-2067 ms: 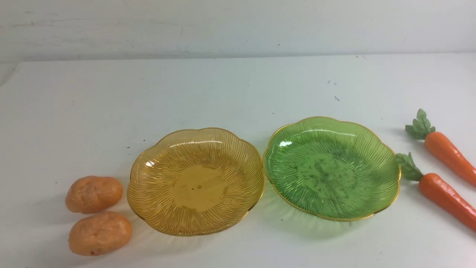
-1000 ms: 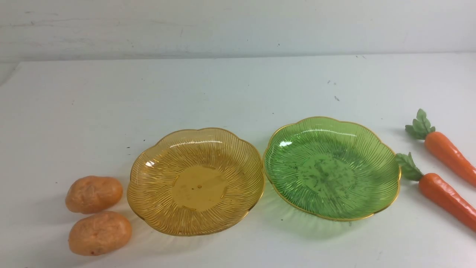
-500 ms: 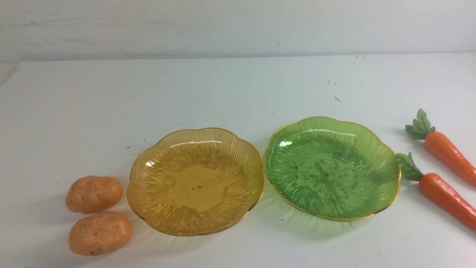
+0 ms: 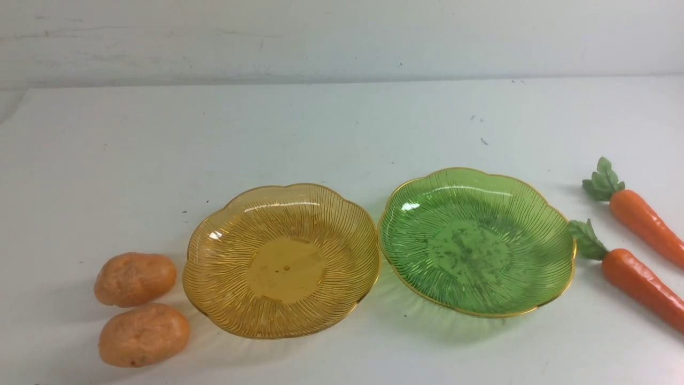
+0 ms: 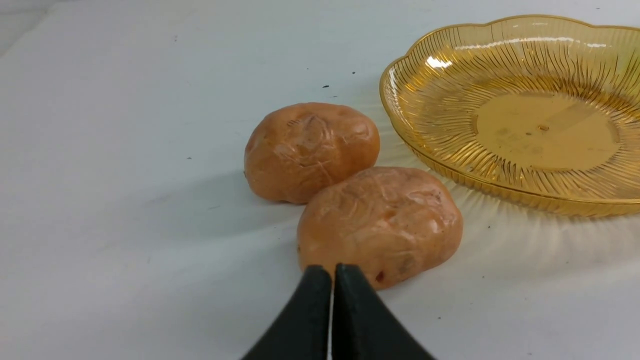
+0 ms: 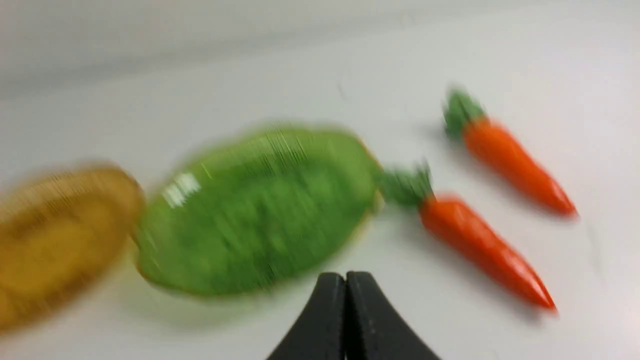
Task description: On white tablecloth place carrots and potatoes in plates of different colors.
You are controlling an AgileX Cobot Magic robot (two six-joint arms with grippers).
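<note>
My right wrist view was smeared, the green plate point(image 6: 255, 215) and amber plate point(image 6: 55, 240) mere blurs. From the front, the near carrot point(image 4: 641, 286) and far carrot point(image 4: 644, 222) ran off the edge.

Pale grey-white wall point(image 4: 342, 37) across the back, w/ faint scuffs, a few dark specks & thin horizontal streaks near the top; light soft & even, shadows faint & blurry-edged.
</note>
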